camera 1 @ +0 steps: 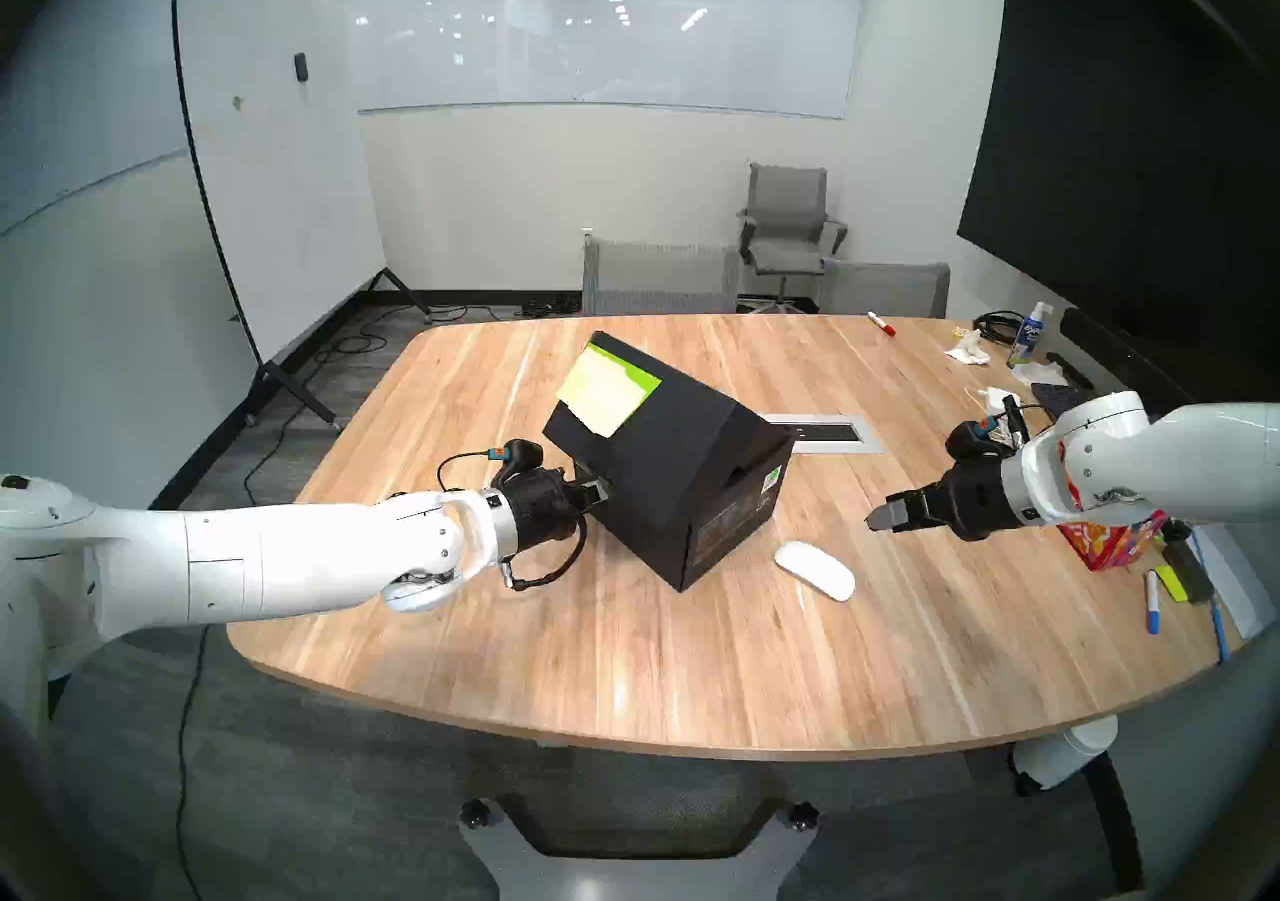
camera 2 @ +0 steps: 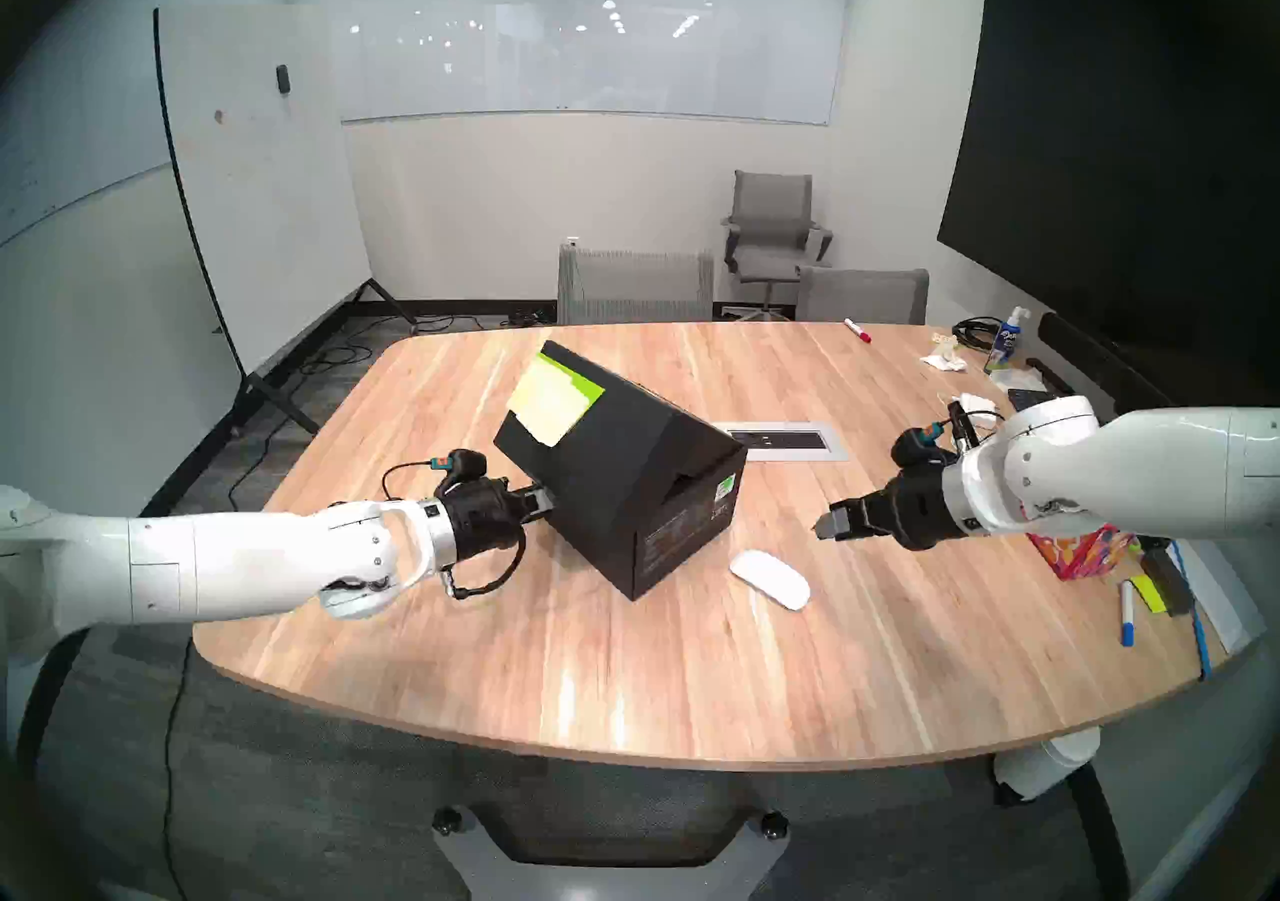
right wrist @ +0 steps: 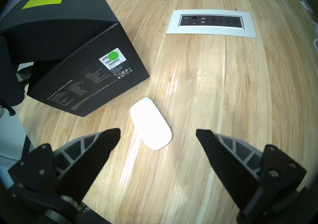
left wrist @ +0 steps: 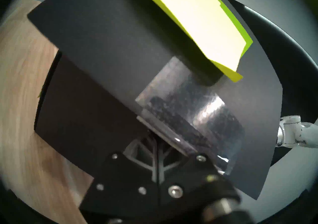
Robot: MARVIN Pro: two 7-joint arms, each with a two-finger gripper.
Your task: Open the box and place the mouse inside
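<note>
The black box (camera 1: 692,497) stands near the middle of the wooden table (camera 1: 623,671). Its hinged lid (camera 1: 665,414), with yellow-green sticky notes (camera 1: 604,388), is tilted up at the left edge. My left gripper (camera 1: 597,493) is shut, its tips tucked under the lid's front flap (left wrist: 120,54); in the left wrist view the fingers (left wrist: 151,163) press together against the flap's taped edge. The white mouse (camera 1: 814,570) lies flat to the right of the box. My right gripper (right wrist: 158,130) hovers open well above the table, to the right of the mouse (right wrist: 150,123), holding nothing.
A silver power-socket panel (right wrist: 211,23) is set into the table behind the mouse. A red floral tissue box (camera 1: 1108,543), markers (camera 1: 1152,608) and a spray bottle (camera 1: 1028,335) crowd the right side. A red marker (camera 1: 881,323) lies at the far edge, with chairs (camera 1: 658,283) beyond.
</note>
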